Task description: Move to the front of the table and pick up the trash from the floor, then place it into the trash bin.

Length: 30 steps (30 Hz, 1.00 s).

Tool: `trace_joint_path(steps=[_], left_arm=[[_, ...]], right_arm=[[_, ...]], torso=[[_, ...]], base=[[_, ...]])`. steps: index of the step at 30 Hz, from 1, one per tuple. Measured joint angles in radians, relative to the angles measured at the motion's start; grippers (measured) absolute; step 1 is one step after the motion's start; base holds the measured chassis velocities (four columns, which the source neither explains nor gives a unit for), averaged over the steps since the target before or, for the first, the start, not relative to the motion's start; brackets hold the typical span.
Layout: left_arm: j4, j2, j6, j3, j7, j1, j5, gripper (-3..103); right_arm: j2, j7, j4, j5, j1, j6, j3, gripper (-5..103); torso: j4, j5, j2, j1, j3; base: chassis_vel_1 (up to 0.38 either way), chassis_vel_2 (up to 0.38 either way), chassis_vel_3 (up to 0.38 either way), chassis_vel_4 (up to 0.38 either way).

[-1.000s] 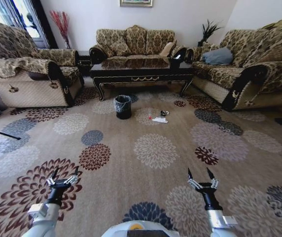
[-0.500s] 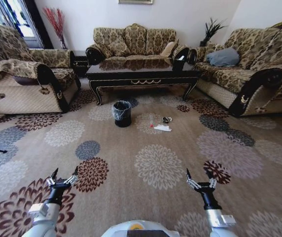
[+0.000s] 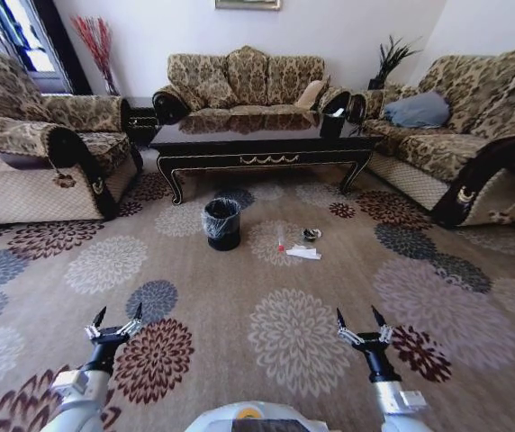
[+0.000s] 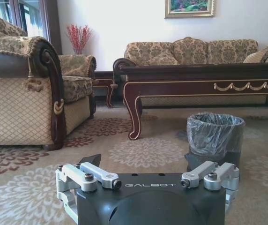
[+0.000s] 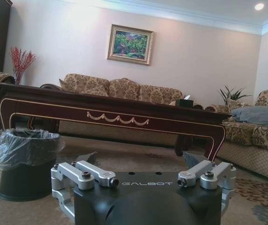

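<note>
The long glossy dark brown coffee table (image 3: 262,137) with gold trim stands in the upper middle of the head view, and the small round black trash bin (image 3: 222,224) with its grey plastic bag stands on the flowered carpet (image 3: 293,333) just before it. To the right of the bin, near the centre, lies the trash (image 3: 301,247): a slim clear tube with red tip, white paper and a small shiny wrapper. At the bottom, the left gripper (image 3: 113,317) and the right gripper (image 3: 358,319) hang over the carpet with fingers spread apart and empty, well apart from the litter.
</note>
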Motion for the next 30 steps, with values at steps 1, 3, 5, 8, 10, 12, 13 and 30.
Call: trace_joint_path(steps=[1, 3, 5, 8, 10, 12, 13, 30], left_arm=[[-0.002, 0.000, 0.000, -0.001, 0.000, 0.001, 0.000, 100], [-0.003, 0.000, 0.000, -0.002, 0.000, 0.002, 0.000, 100], [-0.006, 0.000, 0.000, -0.006, -0.001, 0.002, -0.001, 100], [-0.010, 0.002, 0.000, -0.010, -0.001, 0.003, -0.005, 100], [-0.011, 0.002, 0.000, -0.012, -0.001, 0.006, -0.007, 100], [-0.011, 0.002, -0.002, -0.015, -0.001, 0.012, -0.007, 100], [-0.011, 0.002, -0.002, -0.015, -0.001, 0.012, -0.007, 100], [0.008, -0.005, -0.019, -0.020, -0.005, 0.016, -0.008, 100]], right_arm=[[0.000, -0.001, 0.000, 0.001, -0.002, 0.001, 0.003, 100], [0.000, -0.002, 0.000, 0.002, -0.004, 0.002, 0.005, 100], [0.000, -0.004, 0.002, 0.002, -0.008, 0.004, 0.006, 103], [0.000, -0.005, 0.007, 0.003, -0.012, 0.005, 0.007, 100], [0.001, -0.005, 0.008, 0.003, -0.012, 0.006, 0.007, 99], [0.001, -0.006, 0.010, 0.001, -0.012, 0.006, 0.006, 99], [0.001, -0.006, 0.010, 0.001, -0.012, 0.006, 0.006, 99], [0.011, -0.004, 0.021, -0.020, -0.017, 0.004, 0.001, 100]], torso=[[-0.0003, -0.0007, 0.000, 0.000, 0.000], [-0.0001, -0.0003, 0.000, 0.000, 0.000], [0.0002, 0.0006, 0.000, 0.000, 0.000], [0.0000, -0.0005, 0.000, 0.000, 0.000], [-0.0001, -0.0001, 0.000, 0.000, 0.000], [0.0003, 0.0005, 0.000, 0.000, 0.001], [0.0003, 0.0005, 0.000, 0.000, 0.001], [0.0003, 0.0002, 0.000, 0.000, 0.001]], base=[[-0.241, 0.210, 0.265, -0.242], [-0.227, 0.210, 0.236, -0.241], [-0.235, 0.249, 0.233, -0.245], [-0.273, 0.250, 0.257, -0.264], [-0.263, 0.246, 0.261, -0.253], [-0.244, 0.262, 0.238, -0.239], [-0.232, 0.268, 0.238, -0.218], [-0.238, 0.241, 0.243, -0.241]])
